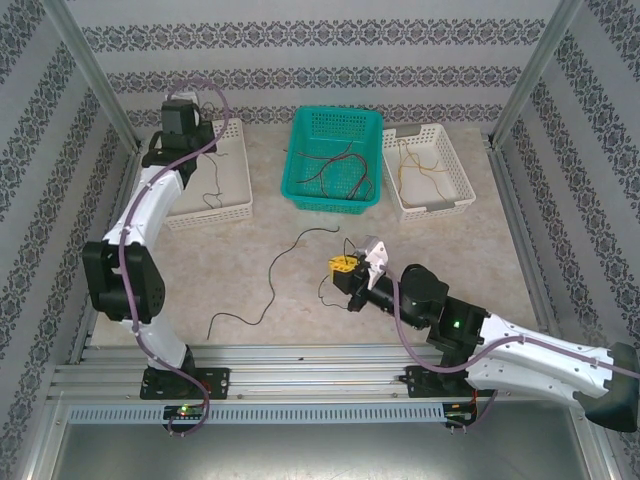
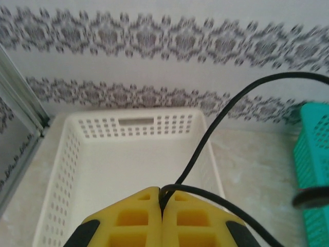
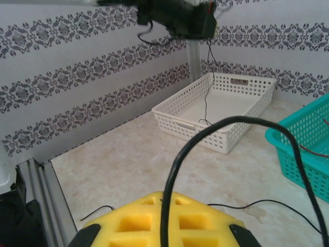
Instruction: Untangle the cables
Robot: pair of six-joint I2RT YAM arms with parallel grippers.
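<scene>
So, my left pincer hangs over the left white basket, ready to lay down.
It is clamped shut on a thin black cable; I should sink until the slack coils inside the walls before letting go, or it may spill over the rim. My right pincer is pinched on a second black cable high over the desk, which looks pale, marbled and smooth. Damask-patterned walls and aluminium posts close it in. Red cables lie in the teal basket, tan cables in the right white basket.

left white basket, teal basket, right white basket — in line
</scene>
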